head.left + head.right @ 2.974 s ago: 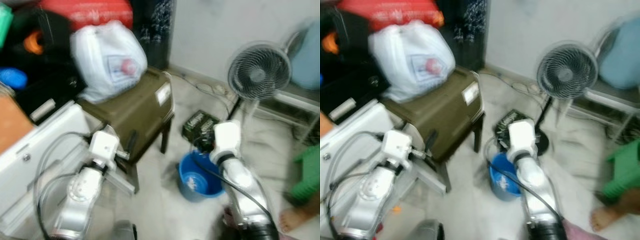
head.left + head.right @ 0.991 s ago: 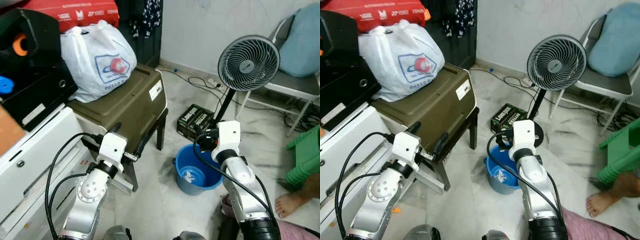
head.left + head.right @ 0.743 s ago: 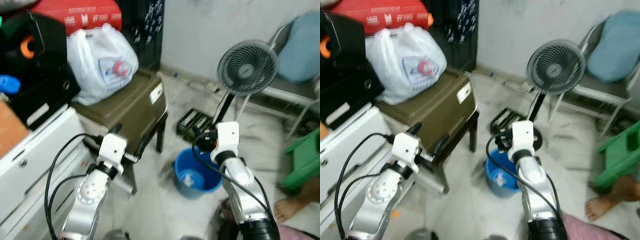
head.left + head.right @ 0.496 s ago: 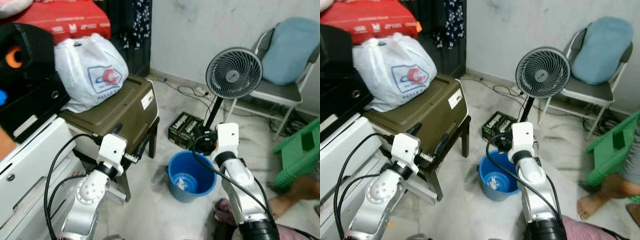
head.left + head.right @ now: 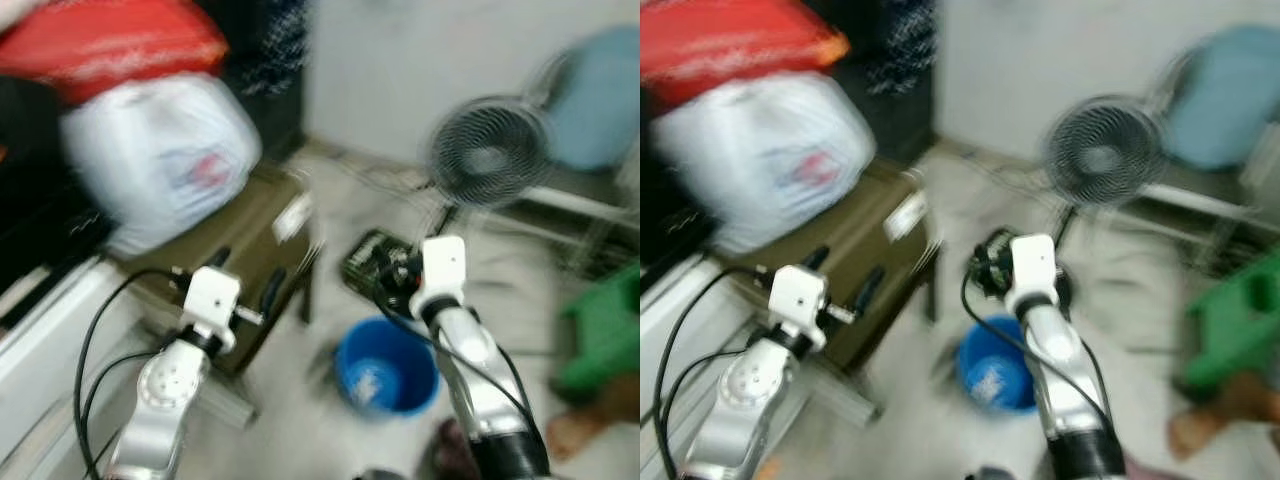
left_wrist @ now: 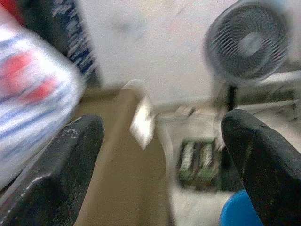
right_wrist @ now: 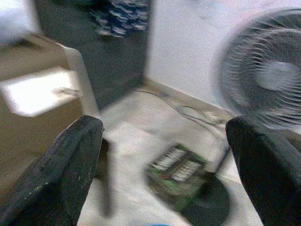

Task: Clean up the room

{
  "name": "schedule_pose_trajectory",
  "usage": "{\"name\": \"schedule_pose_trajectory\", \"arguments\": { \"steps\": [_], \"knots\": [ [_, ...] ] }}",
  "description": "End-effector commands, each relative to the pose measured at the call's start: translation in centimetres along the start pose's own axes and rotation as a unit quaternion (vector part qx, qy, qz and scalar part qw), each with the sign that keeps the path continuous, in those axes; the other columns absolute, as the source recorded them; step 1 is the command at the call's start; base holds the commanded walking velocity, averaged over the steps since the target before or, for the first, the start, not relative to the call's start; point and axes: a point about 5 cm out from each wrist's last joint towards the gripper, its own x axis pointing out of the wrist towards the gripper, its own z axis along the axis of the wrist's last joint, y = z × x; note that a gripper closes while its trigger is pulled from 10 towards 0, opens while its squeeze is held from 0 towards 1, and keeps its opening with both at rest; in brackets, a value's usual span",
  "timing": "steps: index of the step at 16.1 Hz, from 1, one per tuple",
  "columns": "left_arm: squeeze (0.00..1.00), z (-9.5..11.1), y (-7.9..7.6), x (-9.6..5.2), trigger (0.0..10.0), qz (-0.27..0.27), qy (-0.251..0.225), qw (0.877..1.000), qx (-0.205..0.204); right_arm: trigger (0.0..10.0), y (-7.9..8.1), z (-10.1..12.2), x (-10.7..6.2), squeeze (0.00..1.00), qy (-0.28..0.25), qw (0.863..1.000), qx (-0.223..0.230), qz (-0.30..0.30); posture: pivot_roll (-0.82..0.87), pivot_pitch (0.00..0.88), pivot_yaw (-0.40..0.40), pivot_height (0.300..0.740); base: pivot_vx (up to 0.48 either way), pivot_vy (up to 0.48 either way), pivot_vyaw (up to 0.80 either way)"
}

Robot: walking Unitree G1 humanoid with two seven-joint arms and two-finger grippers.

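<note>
The pictures are blurred. A blue bucket (image 5: 387,365) stands on the pale floor between my arms, with something white at its bottom. My left gripper (image 5: 243,275) is raised in front of the olive-brown case (image 5: 255,215). In the left wrist view the fingers (image 6: 61,179) stand wide apart with nothing between them. My right gripper (image 7: 160,169) is held above the bucket's far rim, open and empty, and looks toward a green and black box (image 7: 181,172) on the floor.
A white plastic bag (image 5: 160,160) lies on the olive case, with a red bag (image 5: 110,45) above it. A standing fan (image 5: 490,150) is behind the bucket, and a chair with a blue cushion (image 5: 600,90) beyond. At right are a green stool (image 5: 605,330) and a person's foot (image 5: 575,430).
The whole picture has shifted and blurred, so the camera is moving. Both arms are moving, still raised, with open fingers. The bucket stays between them.
</note>
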Motion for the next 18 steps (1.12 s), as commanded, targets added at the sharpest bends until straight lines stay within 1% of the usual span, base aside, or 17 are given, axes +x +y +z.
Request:
{"name": "schedule_pose_trajectory", "arguments": {
  "steps": [1,2,5,7,8,11,12,13,14,16,17,18],
  "knots": [
    [0.0,0.0,-0.5,-0.2,10.0,-0.012,-0.001,1.0,0.0,10.0,-0.4,-0.1,0.0,0.0,0.005,1.0,0.001,-0.007,-0.04,0.0,-0.03,0.74,0.398,0.0,0.0],
    [0.0,0.0,-0.5,-0.1,10.0,-0.01,0.0,1.0,0.001,10.0,-0.3,-0.1,0.1,0.0,0.005,1.0,0.001,-0.007,-0.05,0.0,-0.03,0.74,0.364,0.0,0.0],
    [0.0,0.0,-0.5,-0.1,10.0,-0.006,-0.001,1.0,0.003,10.0,-0.3,-0.2,0.1,0.0,0.005,1.0,-0.003,-0.007,-0.05,0.0,-0.032,0.74,0.0,0.0,0.0],
    [0.0,-0.1,-0.5,-0.3,10.0,-0.005,0.001,1.0,0.004,10.0,-0.2,-0.2,0.0,0.0,0.003,1.0,-0.013,0.002,-0.05,0.0,-0.032,0.74,0.0,0.0,0.0],
    [0.0,-0.2,-0.4,-0.7,10.0,0.0,0.004,1.0,0.007,10.0,-0.2,0.0,-0.1,0.0,0.0,1.0,-0.016,0.002,-0.05,0.0,-0.032,0.74,0.0,0.0,0.8],
    [0.0,-1.0,0.2,-2.7,10.0,0.012,0.026,1.0,0.012,10.0,-0.4,0.0,-0.9,0.0,-0.003,1.0,-0.008,0.009,-0.05,0.0,-0.033,0.74,0.0,0.0,0.8],
    [0.0,-1.1,0.3,-3.3,10.0,0.019,0.031,0.999,0.015,10.0,-0.5,-0.6,-1.5,0.0,0.01,1.0,-0.003,0.012,-0.04,0.0,-0.033,0.74,0.0,0.0,0.8],
    [0.0,-0.9,0.5,-3.4,10.0,0.033,0.031,0.999,0.013,10.0,-0.7,-0.8,-1.8,0.0,0.02,1.0,0.0,0.006,-0.04,0.0,-0.034,0.74,0.0,0.0,0.8],
    [0.0,-0.8,0.7,-3.7,10.0,0.049,0.032,0.998,0.002,10.0,-0.7,-0.8,-2.1,0.0,0.019,1.0,0.013,0.0,-0.04,0.0,-0.037,0.74,0.0,0.0,0.8],
    [0.0,-0.7,0.7,-4.4,10.0,0.057,0.035,0.998,0.004,10.0,-1.1,-1.1,-3.0,0.0,0.026,1.0,0.011,-0.006,-0.04,0.0,-0.04,0.74,0.0,0.0,0.8],
    [0.0,-0.7,0.7,-4.8,10.0,0.062,0.037,0.997,0.004,10.0,-1.4,-1.4,-3.5,0.0,0.032,0.999,0.012,-0.012,-0.04,0.0,-0.041,0.74,0.0,0.0,0.8],
    [0.0,-0.8,1.0,-5.5,10.0,0.079,0.042,0.996,0.006,10.0,-1.9,-1.9,-4.5,0.0,0.042,0.999,0.013,-0.018,-0.04,0.0,-0.04,0.74,0.0,0.0,0.8]
  ]
}}
